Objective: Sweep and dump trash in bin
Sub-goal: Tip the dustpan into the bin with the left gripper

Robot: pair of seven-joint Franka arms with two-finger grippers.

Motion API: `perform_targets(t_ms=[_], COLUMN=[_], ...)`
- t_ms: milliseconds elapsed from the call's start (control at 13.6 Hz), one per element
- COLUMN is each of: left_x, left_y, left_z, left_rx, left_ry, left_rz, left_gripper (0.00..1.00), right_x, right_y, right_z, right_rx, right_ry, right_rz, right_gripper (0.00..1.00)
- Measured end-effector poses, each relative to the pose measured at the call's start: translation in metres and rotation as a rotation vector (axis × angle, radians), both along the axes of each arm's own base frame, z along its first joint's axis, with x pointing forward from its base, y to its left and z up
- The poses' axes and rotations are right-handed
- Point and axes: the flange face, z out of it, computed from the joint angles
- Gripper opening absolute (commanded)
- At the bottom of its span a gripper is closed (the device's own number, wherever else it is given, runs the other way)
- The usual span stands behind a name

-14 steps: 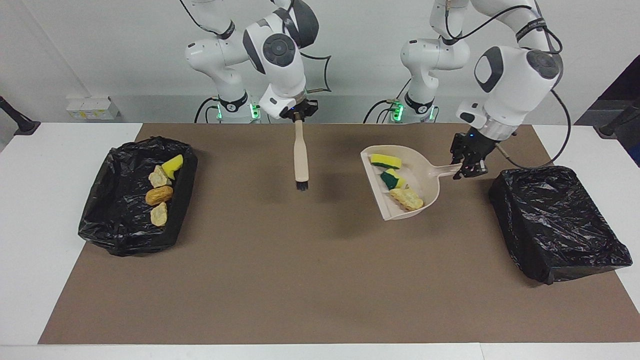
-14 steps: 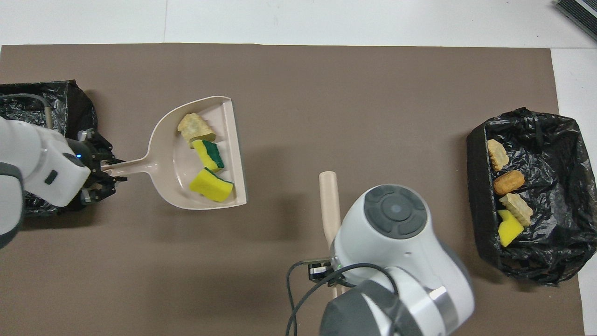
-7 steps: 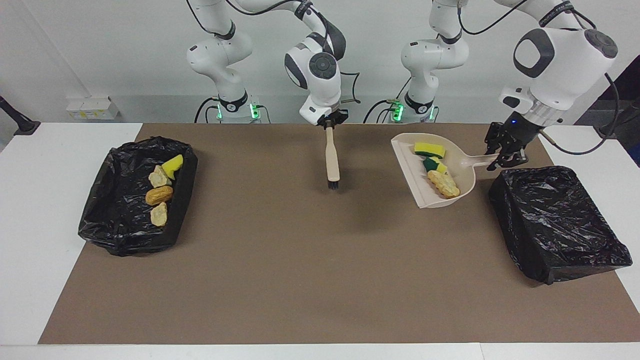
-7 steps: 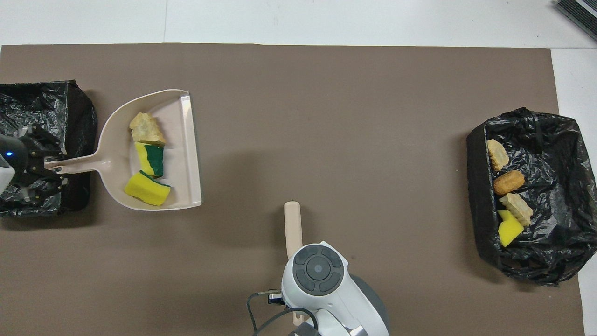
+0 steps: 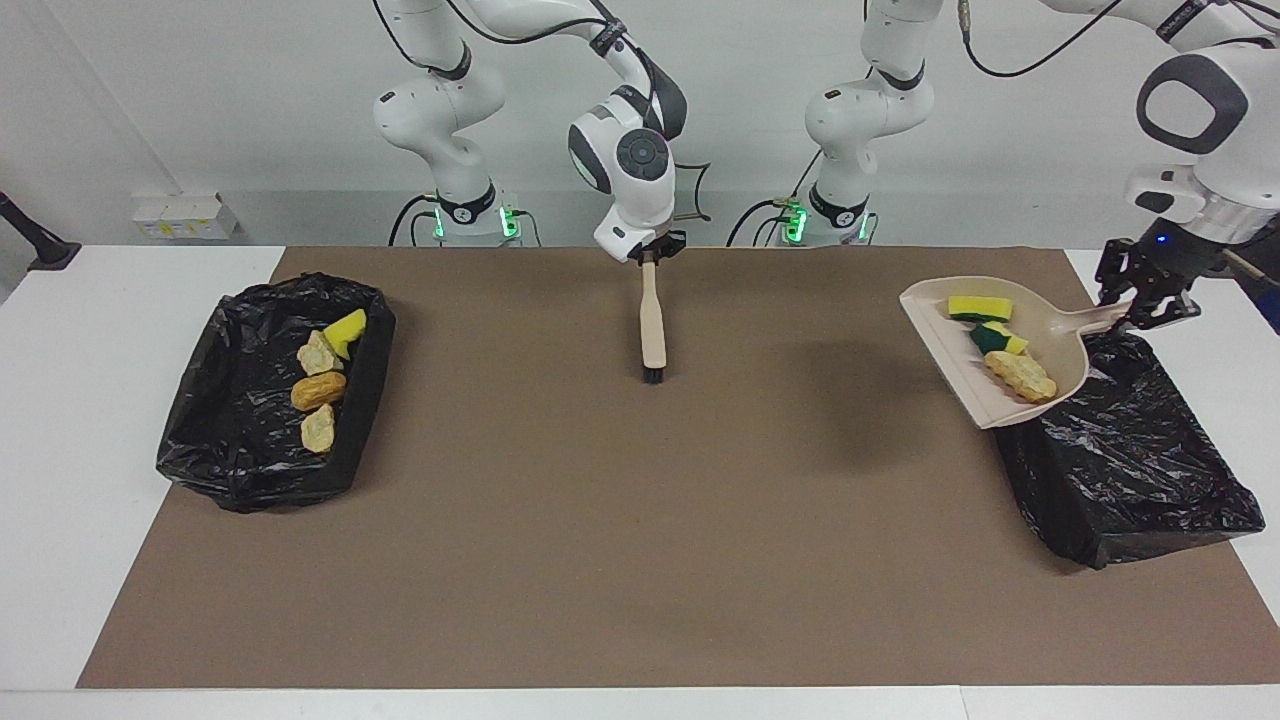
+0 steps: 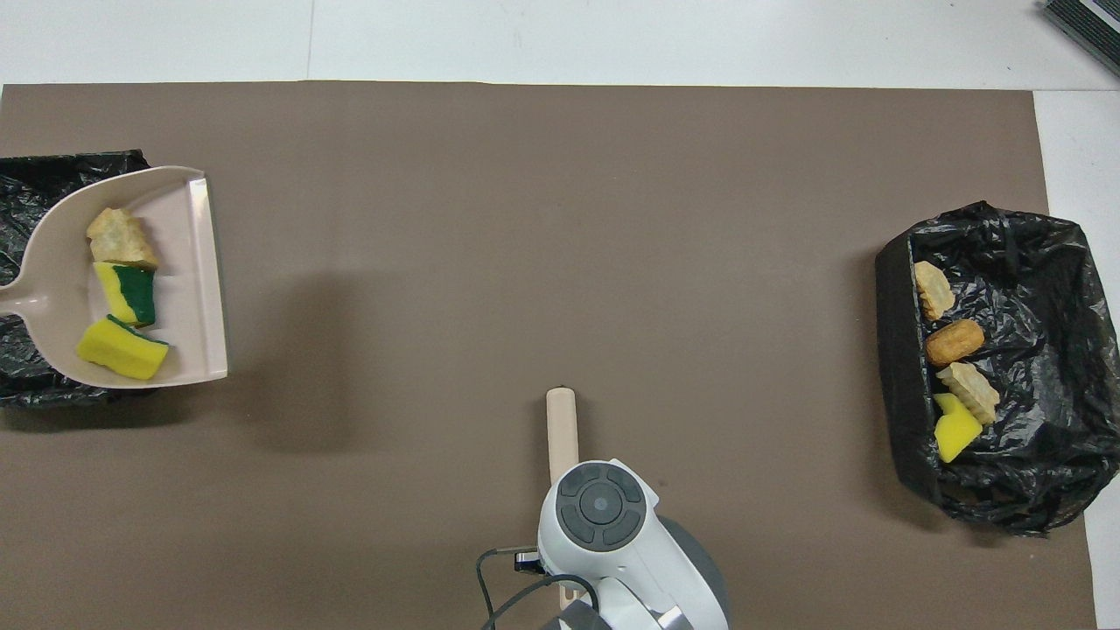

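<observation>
a brown mat (image 5: 600, 520) covers most of a white table (image 5: 60, 480), with a black-lined bin at each end. the left gripper (image 5: 1143, 297) is up in the air over the robot-side edge of the bin at the left arm's end (image 5: 1130, 450), its fingers clamped on the handle of a beige dustpan (image 5: 1050, 335). the dustpan is raised and partly over that bin, its open lip pointing toward the middle of the table. three scraps of trash lie in the pan: a yellow sponge chunk (image 5: 979, 307) nearest the robots, a green-backed sponge chunk (image 5: 996, 338) in the middle, and a pale beige lump (image 5: 1018, 375) farthest from the robots. no scraps can be seen inside this bin. the right gripper (image 5: 649, 253) is over the robot-side edge of the mat near the table's middle, closed around a small brush with a beige handle (image 5: 653, 322); the brush is held nearly level, pointing away from the robots, dark bristles (image 5: 654, 377) at its far end, and whether they touch the mat cannot be told. the bin at the right arm's end (image 5: 250, 440) holds four scraps in a row along its wall toward the table's middle: a yellow sponge piece (image 5: 345, 330), a beige lump (image 5: 320, 355), an orange-brown bread-like lump (image 5: 318, 390) and another beige lump (image 5: 318, 428).
</observation>
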Motion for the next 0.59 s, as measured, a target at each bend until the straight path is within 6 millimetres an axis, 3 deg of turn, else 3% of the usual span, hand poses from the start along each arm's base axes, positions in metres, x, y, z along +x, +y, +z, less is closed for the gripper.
perform_targets(t_ms=[74,147,221,442,590], left_x=[0.005,0.009,0.013,0.027,0.038], left_y=[0.019,0.037,0.053,0.101,0.12], left_z=[-0.004,-0.011,-0.017,-0.026,-0.031], left_rx=[0.023,0.036,0.04,0.102,0.156], left_ry=[0.011,0.021,0.027,0.043,0.038], left_rz=[-0.015,-0.042,-0.068,-0.117,-0.138], left_gripper=[0.0,0.0,0.0,0.0,0.0], right_x=[0.0,0.0,0.0,0.001,0.008], right_y=[0.0,0.0,0.0,0.002,0.007], right_z=[-0.001,-0.002,-0.002,-0.001,0.008], right_rx=[0.002,0.002,0.002,0.01,0.036], right_ry=[-0.004,-0.005,-0.005,-0.013,-0.047], right_rz=[-0.002,-0.002,-0.002,0.01,0.039], right_gripper=[0.14,0.61,1.0,1.0,1.0])
